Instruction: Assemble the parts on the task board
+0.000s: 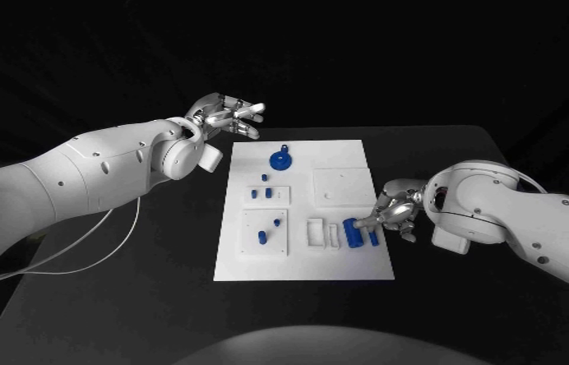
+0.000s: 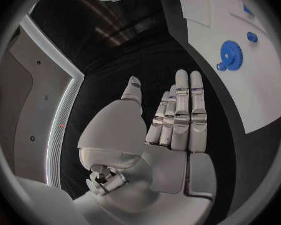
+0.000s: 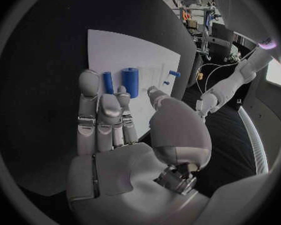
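R hand (image 1: 394,214), fingers spread, nothing held, is being hovered just beside thick blue cylinder (image 1: 352,233) and thin peg (image 1: 373,237) at task board (image 1: 356,270) near-right edge. Risk: cyl. being knocked, rolling off. L hand (image 1: 225,117) being held open, idle.

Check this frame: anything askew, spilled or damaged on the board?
Nothing stands out. The board lies flat and square on the table, its blue parts intact: a gear at the far end, two cylinders lying loose by the right hand, not yet assembled. The left hand holds nothing.
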You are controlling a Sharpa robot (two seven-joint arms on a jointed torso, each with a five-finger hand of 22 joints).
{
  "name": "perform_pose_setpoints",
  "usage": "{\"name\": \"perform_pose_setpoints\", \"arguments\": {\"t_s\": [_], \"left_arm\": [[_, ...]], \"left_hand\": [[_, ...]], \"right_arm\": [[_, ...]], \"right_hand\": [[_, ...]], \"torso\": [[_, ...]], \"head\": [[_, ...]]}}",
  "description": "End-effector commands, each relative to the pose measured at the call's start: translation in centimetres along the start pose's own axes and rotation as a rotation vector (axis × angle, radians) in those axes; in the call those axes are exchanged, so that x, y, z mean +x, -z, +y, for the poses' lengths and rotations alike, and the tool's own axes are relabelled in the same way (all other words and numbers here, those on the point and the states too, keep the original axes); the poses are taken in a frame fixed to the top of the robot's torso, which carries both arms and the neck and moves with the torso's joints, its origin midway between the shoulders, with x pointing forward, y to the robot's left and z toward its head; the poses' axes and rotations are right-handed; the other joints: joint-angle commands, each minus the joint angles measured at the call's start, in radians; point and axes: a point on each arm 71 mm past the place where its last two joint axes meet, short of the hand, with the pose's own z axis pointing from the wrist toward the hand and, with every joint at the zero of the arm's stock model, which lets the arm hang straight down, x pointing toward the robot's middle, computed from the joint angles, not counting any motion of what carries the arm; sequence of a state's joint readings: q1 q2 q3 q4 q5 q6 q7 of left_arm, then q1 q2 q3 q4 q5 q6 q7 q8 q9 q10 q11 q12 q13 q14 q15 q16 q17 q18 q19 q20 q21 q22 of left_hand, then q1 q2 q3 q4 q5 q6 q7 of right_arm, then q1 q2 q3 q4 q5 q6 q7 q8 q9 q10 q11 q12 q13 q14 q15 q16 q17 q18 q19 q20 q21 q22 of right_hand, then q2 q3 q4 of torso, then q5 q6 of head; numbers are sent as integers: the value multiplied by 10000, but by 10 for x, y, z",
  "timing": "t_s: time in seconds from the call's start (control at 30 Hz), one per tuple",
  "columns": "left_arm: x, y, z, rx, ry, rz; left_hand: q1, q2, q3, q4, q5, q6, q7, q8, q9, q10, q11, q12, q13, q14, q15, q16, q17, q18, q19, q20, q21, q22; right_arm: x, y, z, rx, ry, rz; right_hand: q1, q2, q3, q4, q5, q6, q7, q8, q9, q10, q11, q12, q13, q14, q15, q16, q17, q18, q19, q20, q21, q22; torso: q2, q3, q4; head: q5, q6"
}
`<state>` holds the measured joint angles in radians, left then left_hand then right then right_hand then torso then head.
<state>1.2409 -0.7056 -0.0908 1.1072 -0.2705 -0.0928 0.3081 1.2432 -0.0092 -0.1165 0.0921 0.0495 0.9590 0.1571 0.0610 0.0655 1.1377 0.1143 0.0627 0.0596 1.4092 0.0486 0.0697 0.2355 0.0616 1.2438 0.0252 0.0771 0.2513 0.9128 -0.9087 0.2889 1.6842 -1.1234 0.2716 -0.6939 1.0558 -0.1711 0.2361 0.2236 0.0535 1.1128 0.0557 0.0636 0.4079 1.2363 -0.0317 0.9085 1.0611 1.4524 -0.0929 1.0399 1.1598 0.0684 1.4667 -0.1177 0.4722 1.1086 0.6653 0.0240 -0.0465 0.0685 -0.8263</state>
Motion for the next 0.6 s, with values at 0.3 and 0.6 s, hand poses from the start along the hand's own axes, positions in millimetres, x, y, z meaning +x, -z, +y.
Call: {"name": "perform_pose_setpoints", "arguments": {"t_s": [0.3, 0.6], "left_arm": [[4, 0, -1, 156, 258, 442], [4, 1, -1, 163, 89, 474]], "left_hand": [[-144, -157, -71, 186, -23, -104, 5, 31, 4, -100, 7, 0, 9, -44, 16, -15, -12, -79, 19, 39, -21, -63], [-187, -161, -124, 325, -23, -111, 8, 34, 5, -107, 8, 1, 9, -42, 16, -13, -13, -79, 32, 39, -18, -125]], "right_arm": [[7, -11, -1, 635, 536, -49], [16, -19, 6, 642, 894, 68]], "right_hand": [[99, -91, -179, 89, -50, -8, 15, 8, -89, 19, 41, -205, 35, 78, 24, -127, 77, 99, 327, 24, -78, 127], [244, -158, -353, -17, -50, 37, 7, 6, -102, 42, 35, -219, 68, 92, 22, -122, 131, 95, 336, 23, -114, 177]], "torso": [[5, 12, 20], [14, 12, 10]], "head": [[39, -15], [93, -48]]}}
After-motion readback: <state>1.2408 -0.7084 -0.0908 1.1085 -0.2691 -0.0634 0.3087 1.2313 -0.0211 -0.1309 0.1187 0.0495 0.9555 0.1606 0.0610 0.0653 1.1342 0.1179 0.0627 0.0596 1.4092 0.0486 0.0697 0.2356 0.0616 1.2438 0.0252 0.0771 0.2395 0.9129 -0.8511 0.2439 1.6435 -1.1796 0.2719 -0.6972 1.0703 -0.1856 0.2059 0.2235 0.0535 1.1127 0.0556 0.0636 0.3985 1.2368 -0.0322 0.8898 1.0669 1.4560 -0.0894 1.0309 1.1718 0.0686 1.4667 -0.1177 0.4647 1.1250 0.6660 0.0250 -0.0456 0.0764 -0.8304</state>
